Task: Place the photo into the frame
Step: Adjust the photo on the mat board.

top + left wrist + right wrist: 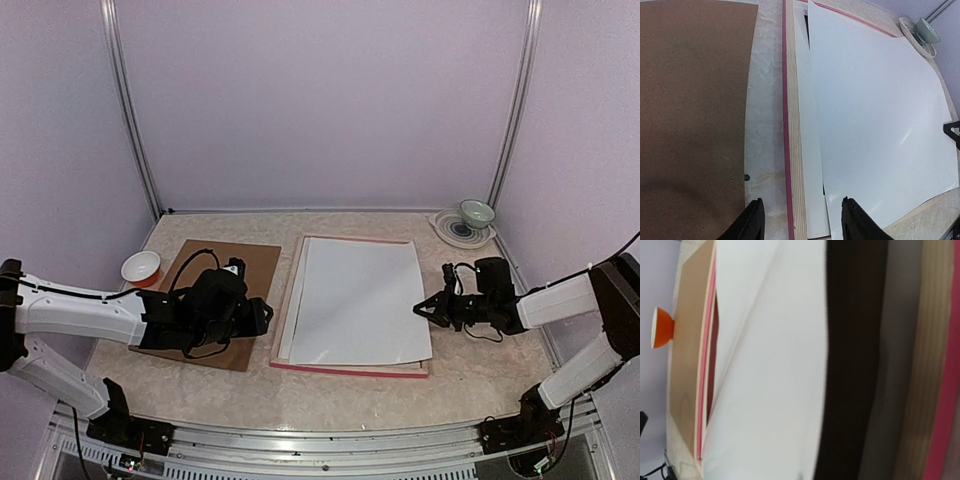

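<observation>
Left gripper (802,200) hung left of the frame (350,370), fingers moderately apart and empty, above a brown backing board (225,265). An orange bowl (141,266) sat farther left of the frame. The frame lay pale wood up on the table (350,405). On it a white mat (807,150) showed beneath the photo (360,300), which lay white side up. At the frame's right edge the right gripper (428,308) was closed against the photo's edge; a pinch could not be told. A green bowl (477,212) on a plate (452,232) stood beyond the frame's far right corner. Lilac walls (320,100) enclosed the mottled beige tabletop.
</observation>
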You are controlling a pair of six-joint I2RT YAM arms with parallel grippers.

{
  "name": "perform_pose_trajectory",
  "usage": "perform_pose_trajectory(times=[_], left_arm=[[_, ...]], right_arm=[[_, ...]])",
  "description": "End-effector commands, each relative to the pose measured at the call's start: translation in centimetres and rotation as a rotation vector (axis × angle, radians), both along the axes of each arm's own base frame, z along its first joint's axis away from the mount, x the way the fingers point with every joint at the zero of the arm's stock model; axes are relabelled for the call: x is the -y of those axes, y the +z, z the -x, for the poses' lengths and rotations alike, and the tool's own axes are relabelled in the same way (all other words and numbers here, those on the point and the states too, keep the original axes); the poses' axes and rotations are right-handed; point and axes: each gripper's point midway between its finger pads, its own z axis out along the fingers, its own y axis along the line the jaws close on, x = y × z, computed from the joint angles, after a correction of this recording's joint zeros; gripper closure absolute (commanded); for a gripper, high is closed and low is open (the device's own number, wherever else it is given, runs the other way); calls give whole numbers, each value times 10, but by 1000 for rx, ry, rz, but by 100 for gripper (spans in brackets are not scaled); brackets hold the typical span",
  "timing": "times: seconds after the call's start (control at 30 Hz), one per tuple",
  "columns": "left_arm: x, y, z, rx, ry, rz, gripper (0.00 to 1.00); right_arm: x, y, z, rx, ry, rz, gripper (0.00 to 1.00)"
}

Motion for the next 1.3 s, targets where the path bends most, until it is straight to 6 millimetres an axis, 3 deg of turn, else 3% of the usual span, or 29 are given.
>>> perform_pose_trajectory(times=[0.0, 0.3, 0.53, 0.6, 0.67, 0.83, 0.9, 1.13, 1.27], left_arm=[[1, 6, 3, 8, -2, 18, 47], [-1, 6, 3, 10, 2, 16, 47], [0, 1, 4, 5, 1, 17, 47], [0, 1, 4, 4, 0, 20, 47], [1, 1, 4, 3, 0, 24, 47], [1, -1, 5, 0, -2, 20, 47], [0, -2, 6, -1, 1, 13, 47], [-6, -3, 8, 1, 11, 7, 47], [-3, -4, 7, -2, 7, 14, 47]], right_arm=[[-9, 5, 2, 32, -17, -11, 100], [-30, 31, 12, 111, 10, -11, 100], [-26, 83, 10, 280, -20, -30, 100], [-23, 89, 7, 311, -34, -12, 100], [-20, 80, 5, 290, -46, 20, 100], [-32, 34, 11, 146, 18, 17, 100], [-35, 28, 13, 124, 26, -12, 100], [-34, 29, 12, 115, 22, 15, 100], [-36, 36, 11, 124, 27, -2, 82]])
